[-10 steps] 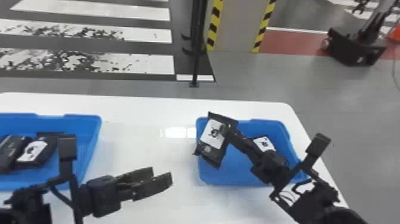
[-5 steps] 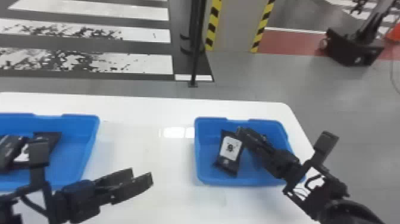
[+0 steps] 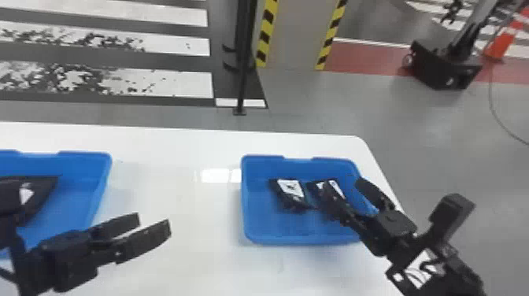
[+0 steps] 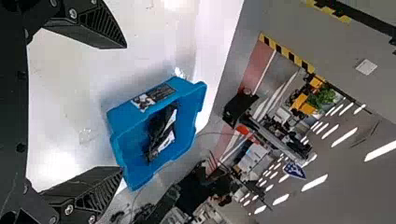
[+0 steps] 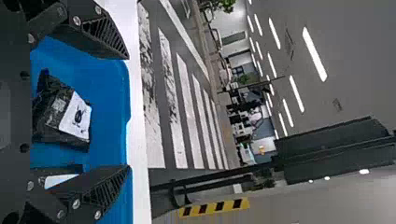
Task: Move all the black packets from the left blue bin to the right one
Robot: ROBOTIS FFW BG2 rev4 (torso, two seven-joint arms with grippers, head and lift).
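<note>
1. Hanging wide open over the right bin [image 3: 275, 234], the right gripper [image 3: 341, 185] holds nothing.
2. The left gripper [image 3: 152, 224] is also open and empty, above the desk [image 3: 193, 204].
3. Two packets [image 3: 291, 189] lie side by side in the right bin; at least one other packet [image 3: 44, 188] is in the left bin [image 3: 80, 167].

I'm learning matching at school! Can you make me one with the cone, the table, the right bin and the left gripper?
1. Cone
2. Table
3. Right bin
4. Left gripper

A. White
B. Black, with its fingers open
C. Orange, standing on the floor
D. Blue, with black packets inside

Pairs: 1-C, 2-A, 3-D, 4-B
</note>
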